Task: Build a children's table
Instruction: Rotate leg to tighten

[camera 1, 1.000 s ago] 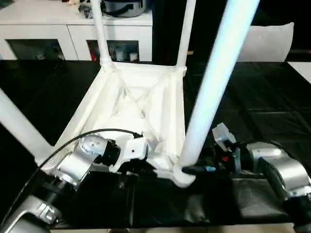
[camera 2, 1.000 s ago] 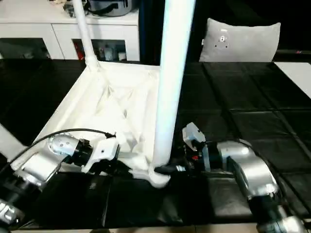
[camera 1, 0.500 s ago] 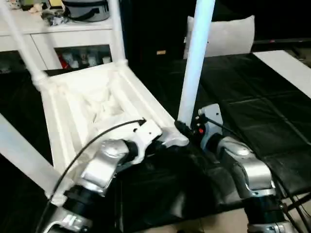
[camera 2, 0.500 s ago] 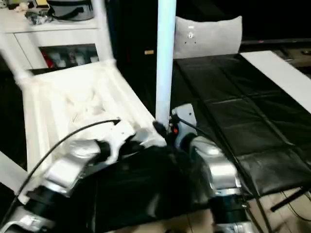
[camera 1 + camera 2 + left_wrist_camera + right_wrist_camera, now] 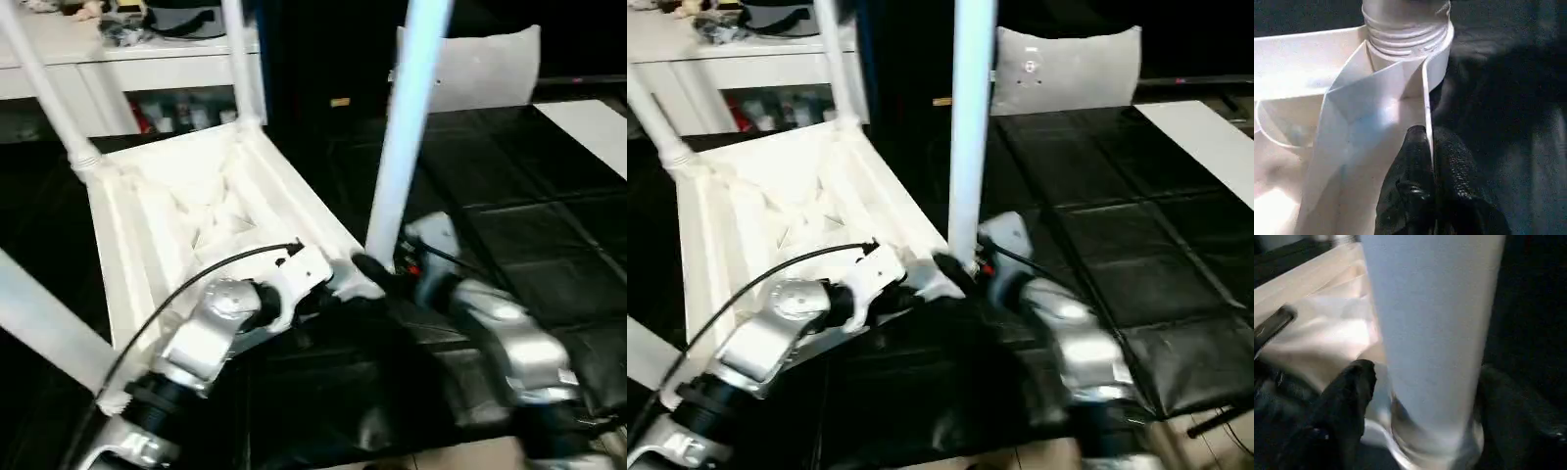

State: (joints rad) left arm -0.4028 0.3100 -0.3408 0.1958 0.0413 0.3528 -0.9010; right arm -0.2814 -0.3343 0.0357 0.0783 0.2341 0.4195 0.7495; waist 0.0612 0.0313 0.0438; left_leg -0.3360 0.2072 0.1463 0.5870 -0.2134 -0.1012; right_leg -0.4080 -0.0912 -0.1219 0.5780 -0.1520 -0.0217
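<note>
The children's table lies upside down, its ribbed white tabletop [image 5: 167, 215] on the black mat with white legs standing up from the corner sockets. My left gripper [image 5: 1429, 134] is shut on the thin rim wall of the tabletop [image 5: 1312, 58], just beside the near right socket. The near right leg [image 5: 407, 127] rises from that socket. My right gripper [image 5: 1425, 391] is open around the base of this leg [image 5: 1435, 323], one black finger [image 5: 1349, 396] on each side and not pressing it. Two far legs [image 5: 240, 59] and a near left leg [image 5: 44, 323] also stand upright.
A white cabinet [image 5: 157, 73] with clutter on top runs along the back left. A grey cushion [image 5: 480, 64] leans at the back right. A black mat covers the worktable, and a white panel [image 5: 588, 122] lies at the far right.
My right gripper's fingers have spread apart from the leg's base. The left gripper keeps its pinch on the rim. The camera has shifted.
</note>
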